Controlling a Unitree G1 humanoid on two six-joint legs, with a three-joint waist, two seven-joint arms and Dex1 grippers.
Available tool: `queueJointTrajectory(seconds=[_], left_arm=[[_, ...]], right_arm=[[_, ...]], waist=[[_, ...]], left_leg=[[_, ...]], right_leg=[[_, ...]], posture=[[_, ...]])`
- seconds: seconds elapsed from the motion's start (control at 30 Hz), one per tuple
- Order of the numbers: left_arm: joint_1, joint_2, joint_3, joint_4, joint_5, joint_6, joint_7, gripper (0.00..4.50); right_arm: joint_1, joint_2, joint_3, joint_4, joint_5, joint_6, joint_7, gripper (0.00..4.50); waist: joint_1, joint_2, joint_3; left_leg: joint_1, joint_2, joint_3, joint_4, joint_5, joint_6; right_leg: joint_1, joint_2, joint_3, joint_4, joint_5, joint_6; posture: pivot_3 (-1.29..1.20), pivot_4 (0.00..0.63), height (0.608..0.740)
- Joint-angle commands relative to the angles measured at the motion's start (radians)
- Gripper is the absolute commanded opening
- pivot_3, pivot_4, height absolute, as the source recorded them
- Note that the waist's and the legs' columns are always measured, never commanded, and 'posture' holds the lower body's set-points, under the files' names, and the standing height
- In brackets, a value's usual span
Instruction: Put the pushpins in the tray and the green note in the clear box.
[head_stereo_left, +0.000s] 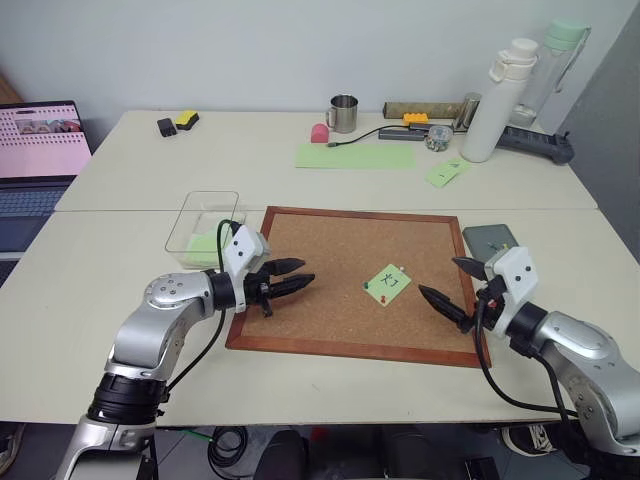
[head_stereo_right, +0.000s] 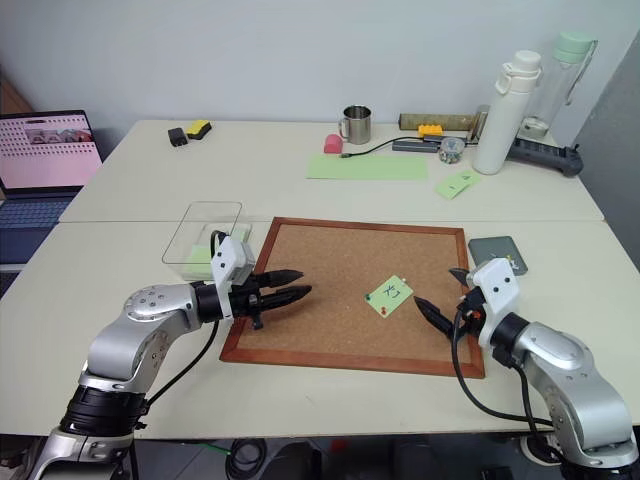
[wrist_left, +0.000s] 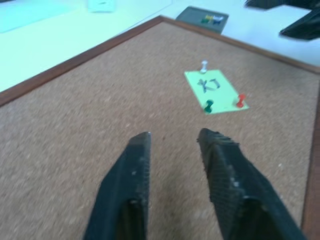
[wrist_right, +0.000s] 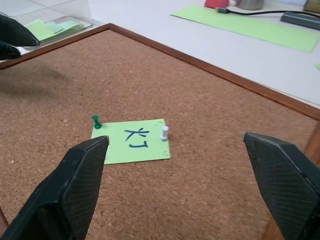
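note (wrist_right: 131, 141): light green w/ dark blue marks
pins: one red (wrist_left: 241, 100), one dark green (wrist_left: 208, 105), one white (wrist_left: 204, 65)
corkboard (head_stereo_left: 330, 255): speckled tan — red-brown wood frame
tray (head_stereo_left: 490, 239): dark grey
desk (head_stereo_left: 120, 270): cream

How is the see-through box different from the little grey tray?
The clear box is see-through; the tray is dark grey. The clear box is bigger than the tray. The clear box sits by the corkboard's left edge with green paper inside; the tray sits by its right edge. Both rest on the table.
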Motion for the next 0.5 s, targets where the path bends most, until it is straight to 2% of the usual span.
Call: queueJointTrajectory(seconds=[0.03, 0.17, 0.37, 0.5], left_arm=[[-0.021, -0.011, -0.004, -0.004, -0.011, -0.026, -0.018, 0.72], [-0.034, -0.034, -0.023, 0.015, 0.001, -0.038, -0.025, 0.06], [-0.031, -0.069, -0.056, 0.060, 0.021, -0.073, -0.022, 0.06], [-0.017, -0.087, -0.100, 0.134, 0.083, -0.118, -0.008, 0.06]], right_arm=[[-0.031, 0.010, 0.031, 0.032, -0.017, -0.055, 0.023, 4.50], [-0.075, 0.027, 0.065, 0.101, -0.043, -0.090, 0.026, 4.50], [-0.133, 0.066, 0.100, 0.186, -0.070, -0.123, 0.019, 4.50], [-0.167, 0.097, 0.112, 0.237, -0.083, -0.132, 0.014, 4.50]], waist=[[0.000, 0.000, 0.000], [0.000, 0.000, 0.000], [0.000, 0.000, 0.000], [0.000, 0.000, 0.000]], left_leg=[[0.000, 0.000, 0.000, 0.000, 0.000, 0.000], [0.000, 0.000, 0.000, 0.000, 0.000, 0.000], [0.000, 0.000, 0.000, 0.000, 0.000, 0.000], [0.000, 0.000, 0.000, 0.000, 0.000, 0.000]], right_leg=[[0.000, 0.000, 0.000, 0.000, 0.000, 0.000], [0.000, 0.000, 0.000, 0.000, 0.000, 0.000], [0.000, 0.000, 0.000, 0.000, 0.000, 0.000], [0.000, 0.000, 0.000, 0.001, 0.000, 0.000]], posture=[[0.00, 0.150, 0.740], [0.00, 0.150, 0.740], [0.00, 0.150, 0.740], [0.00, 0.150, 0.740]])
